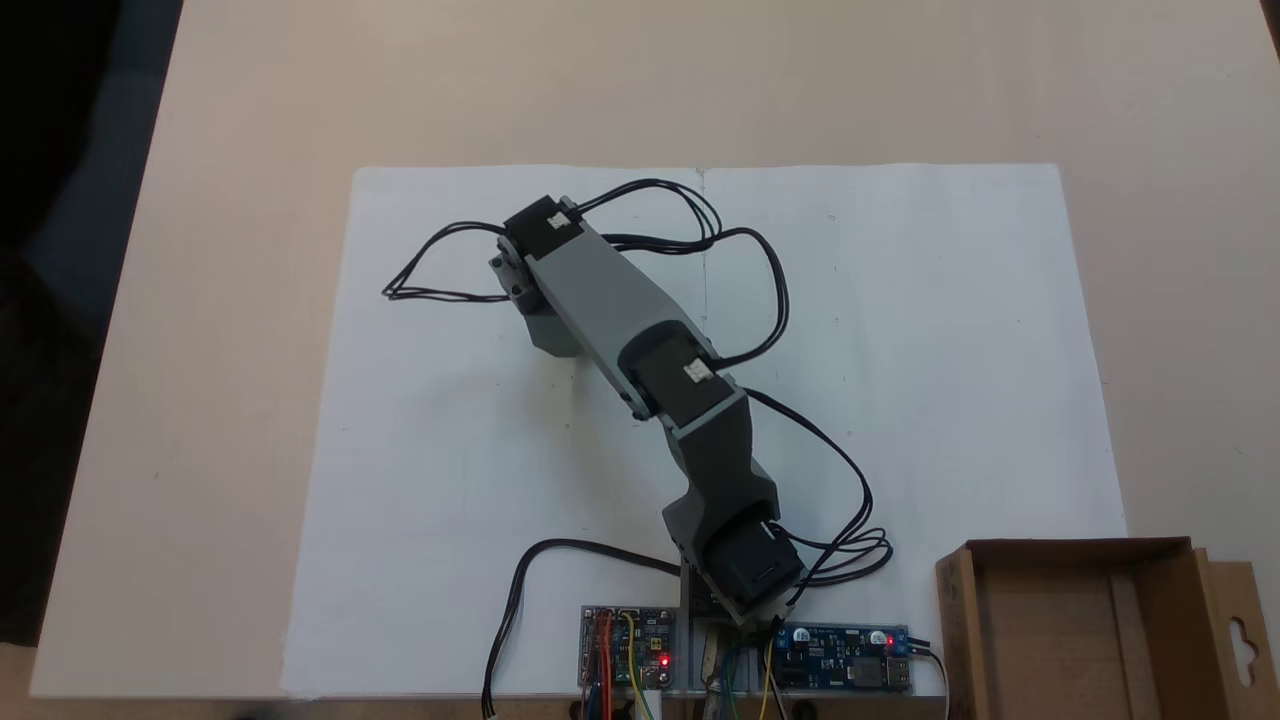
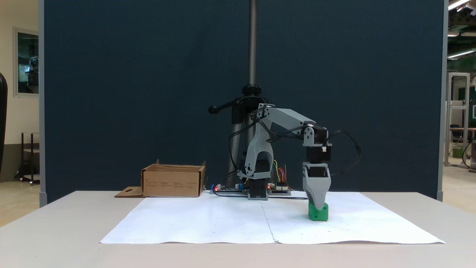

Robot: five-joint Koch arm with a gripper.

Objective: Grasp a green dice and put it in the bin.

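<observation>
- We see the grey end effector [image 2: 317,206] lowered onto the small green cube-shaped dice [image 2: 318,213], right on the white paper; grip indeterminate.
- Transfer to the brown cardboard bin [image 2: 172,181], far left on the counter, remains.

We see our arm [image 1: 640,370] stretched over the white paper [image 1: 900,350] on the tabletop [image 1: 200,250]. The bin [image 1: 1060,620] sits near right.
</observation>
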